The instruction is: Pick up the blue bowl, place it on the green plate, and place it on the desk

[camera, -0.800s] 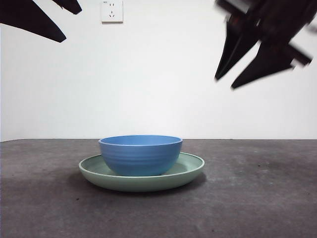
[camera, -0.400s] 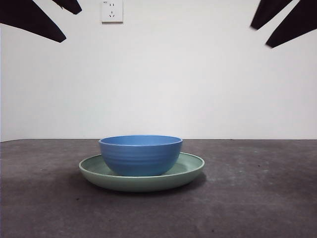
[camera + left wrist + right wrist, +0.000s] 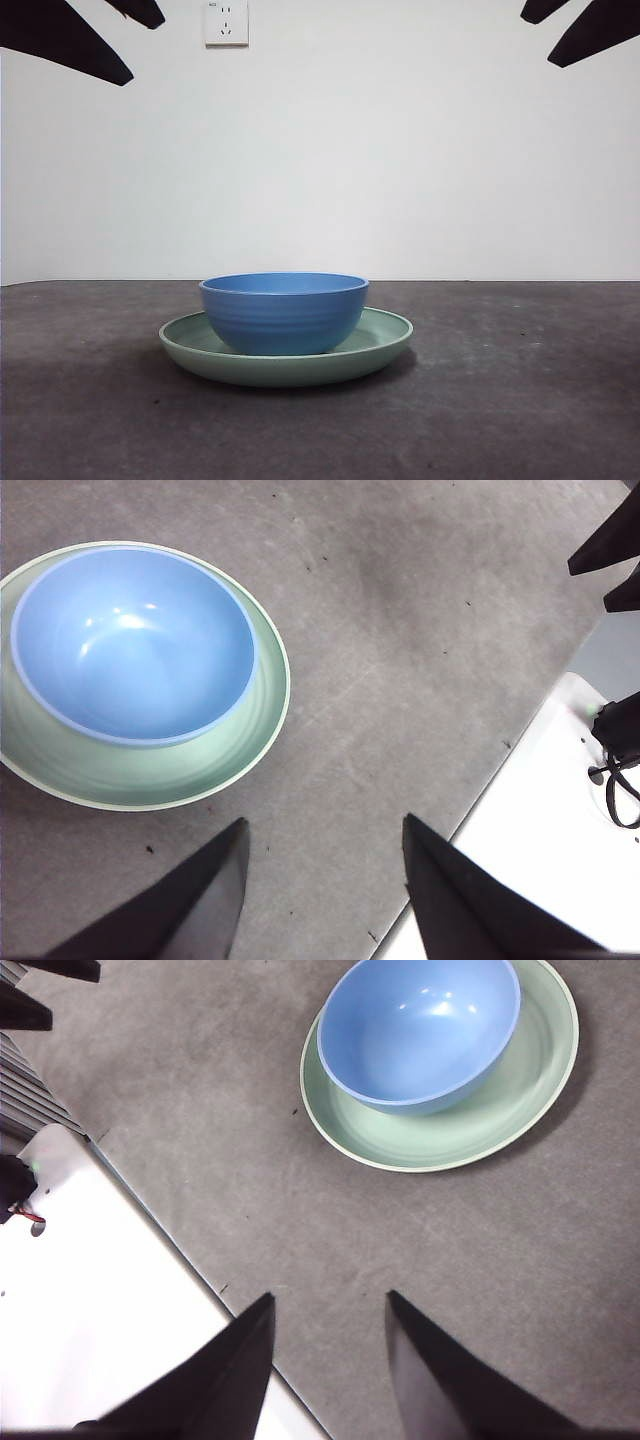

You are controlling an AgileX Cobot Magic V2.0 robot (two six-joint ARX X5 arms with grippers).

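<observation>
A white wall backs the desk (image 3: 520, 400). The bowl (image 3: 284, 312) is seated in the plate (image 3: 385, 340), so stacking is judged done; both tools (image 3: 322, 880) (image 3: 330, 1345) are parked high, open, empty

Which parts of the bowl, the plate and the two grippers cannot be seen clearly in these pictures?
- Green plate centre: covered by the blue bowl in every view.
- Bowl's foot: front view, hidden behind the plate's rim.
- Plate's edge: left wrist view, cut off by the picture's edge.
- Right gripper and left gripper: front view shows only black tips at the top corners; wrist views show both open and empty.
</observation>
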